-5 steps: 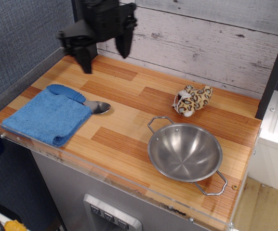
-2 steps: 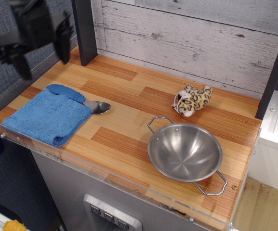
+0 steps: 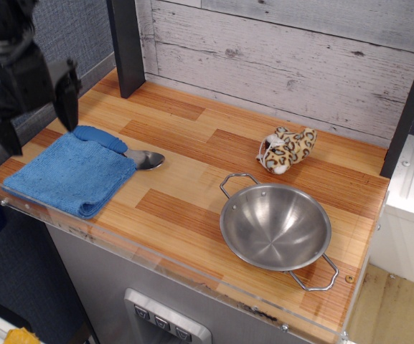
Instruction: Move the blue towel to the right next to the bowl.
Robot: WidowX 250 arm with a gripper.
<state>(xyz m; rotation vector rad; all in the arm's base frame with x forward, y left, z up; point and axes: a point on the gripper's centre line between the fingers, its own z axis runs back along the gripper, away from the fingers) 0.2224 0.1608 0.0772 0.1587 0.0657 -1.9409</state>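
Gripper (image 3: 36, 120): spread wide, empty, above the towel's far-left edge, lined up to grab it.
Towel (image 3: 72, 174): flat, lying against the spoon (image 3: 124, 150) handle.
Bowl (image 3: 275, 227): well right.

1 high front-left view, angled down

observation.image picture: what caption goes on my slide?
Open gripper above blue towel; bowl sits far right.

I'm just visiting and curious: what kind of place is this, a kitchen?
Probably a mock kitchen counter for robot practice: a wood-pattern tabletop with clear plastic edging, a steel bowl, a spoon, a blue towel, and a black pincer above it.
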